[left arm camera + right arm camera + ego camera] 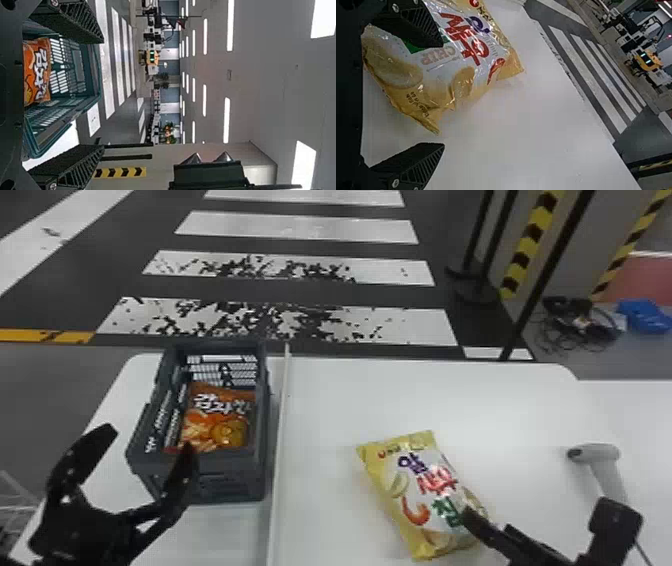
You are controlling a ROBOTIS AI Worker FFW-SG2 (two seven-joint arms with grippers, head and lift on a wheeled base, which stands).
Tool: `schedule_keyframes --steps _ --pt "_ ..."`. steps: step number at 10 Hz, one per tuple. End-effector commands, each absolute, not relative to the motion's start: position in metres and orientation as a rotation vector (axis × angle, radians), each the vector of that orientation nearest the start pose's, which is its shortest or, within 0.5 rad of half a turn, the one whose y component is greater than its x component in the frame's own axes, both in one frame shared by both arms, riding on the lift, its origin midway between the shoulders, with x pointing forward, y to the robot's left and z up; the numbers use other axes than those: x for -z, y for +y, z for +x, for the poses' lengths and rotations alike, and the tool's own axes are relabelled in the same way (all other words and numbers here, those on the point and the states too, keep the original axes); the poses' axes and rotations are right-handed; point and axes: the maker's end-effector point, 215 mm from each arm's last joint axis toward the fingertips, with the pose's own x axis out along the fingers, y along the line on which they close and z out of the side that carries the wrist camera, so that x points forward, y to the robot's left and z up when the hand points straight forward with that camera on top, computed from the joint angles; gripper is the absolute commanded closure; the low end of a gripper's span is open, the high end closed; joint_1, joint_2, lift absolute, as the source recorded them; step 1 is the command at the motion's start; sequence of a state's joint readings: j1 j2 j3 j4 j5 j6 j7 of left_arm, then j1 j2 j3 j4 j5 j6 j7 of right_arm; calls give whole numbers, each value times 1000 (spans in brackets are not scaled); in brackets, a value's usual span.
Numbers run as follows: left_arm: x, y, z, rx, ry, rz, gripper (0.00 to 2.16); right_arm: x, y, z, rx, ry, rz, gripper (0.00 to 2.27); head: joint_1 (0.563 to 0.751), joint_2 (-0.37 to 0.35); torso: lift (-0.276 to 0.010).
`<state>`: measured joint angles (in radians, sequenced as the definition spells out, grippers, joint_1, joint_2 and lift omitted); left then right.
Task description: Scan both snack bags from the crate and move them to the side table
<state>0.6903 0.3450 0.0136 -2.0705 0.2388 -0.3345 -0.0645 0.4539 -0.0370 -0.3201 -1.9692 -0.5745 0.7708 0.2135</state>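
White table [320, 400] carries a dark crate [220, 485] at left. Left gripper [152, 437] at crate's near end, fingers spread, grasping nothing. Right gripper [535, 510] spread too, one finger over yellow snack bag's edge; contact unclear. Yellow snack bag [425, 495] lies on tabletop; orange snack bag [220, 420] inside crate. Pale scanner [606, 470] far right.
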Motion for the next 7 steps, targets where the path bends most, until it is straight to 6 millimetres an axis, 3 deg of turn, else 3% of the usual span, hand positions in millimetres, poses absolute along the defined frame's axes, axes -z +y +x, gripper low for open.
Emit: schedule_keyframes --steps 1,4,5,7 --pt "300 239 384 232 -121 30 56 519 -264 373 -99 691 578 107 695 -41 -99" --pt "305 238 383 237 -113 27 56 524 -251 366 -140 736 615 238 695 -28 -99" --pt "306 238 385 237 -112 25 56 523 -253 364 -155 722 666 586 695 -24 -99" --pt "310 239 387 238 -104 19 60 529 -254 358 -172 745 750 1575 695 -19 -99"
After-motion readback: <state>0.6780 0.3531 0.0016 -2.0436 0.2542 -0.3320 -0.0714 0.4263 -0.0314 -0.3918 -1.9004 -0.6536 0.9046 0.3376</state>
